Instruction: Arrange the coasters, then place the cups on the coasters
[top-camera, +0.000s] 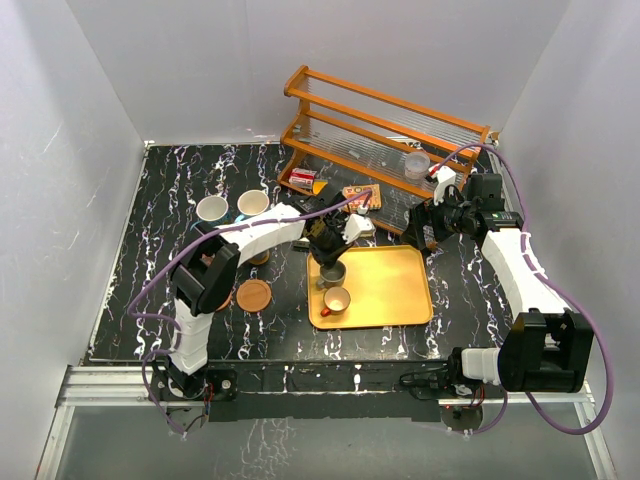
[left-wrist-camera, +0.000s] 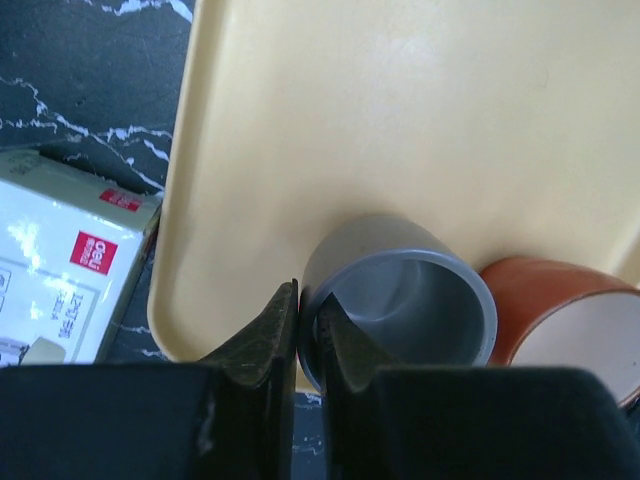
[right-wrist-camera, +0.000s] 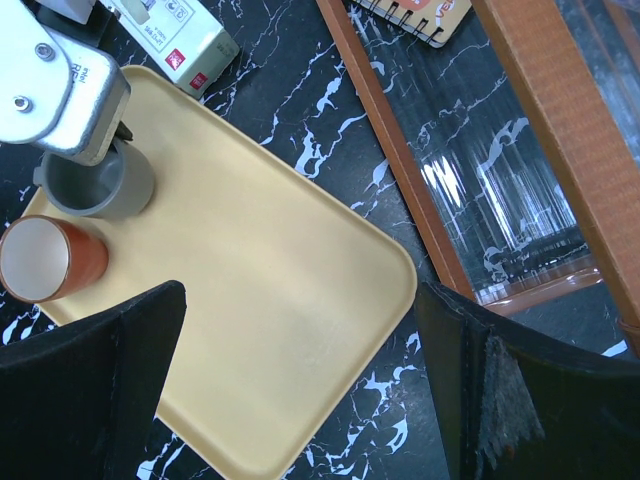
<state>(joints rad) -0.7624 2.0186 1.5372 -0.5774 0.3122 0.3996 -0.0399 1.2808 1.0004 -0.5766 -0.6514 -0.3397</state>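
On the yellow tray (top-camera: 385, 290) stand a grey cup (top-camera: 333, 272) and an orange-brown cup (top-camera: 337, 299). My left gripper (left-wrist-camera: 308, 320) is shut on the grey cup (left-wrist-camera: 420, 300), one finger inside the rim and one outside its wall. The orange-brown cup (left-wrist-camera: 560, 300) stands right beside it. Two cream cups (top-camera: 212, 208) (top-camera: 253, 203) sit at the back left. An orange coaster (top-camera: 253, 295) lies left of the tray; a brown one (top-camera: 259, 258) peeks from under the left arm. My right gripper (right-wrist-camera: 302, 330) hangs open over the tray's right end (right-wrist-camera: 260, 280), holding nothing.
A wooden rack (top-camera: 385, 125) stands at the back right with a clear plastic cup (top-camera: 416, 165) on it. A white box (left-wrist-camera: 60, 270) lies just off the tray's far left corner. A small notebook (top-camera: 362, 195) and packets lie on the rack's lowest shelf.
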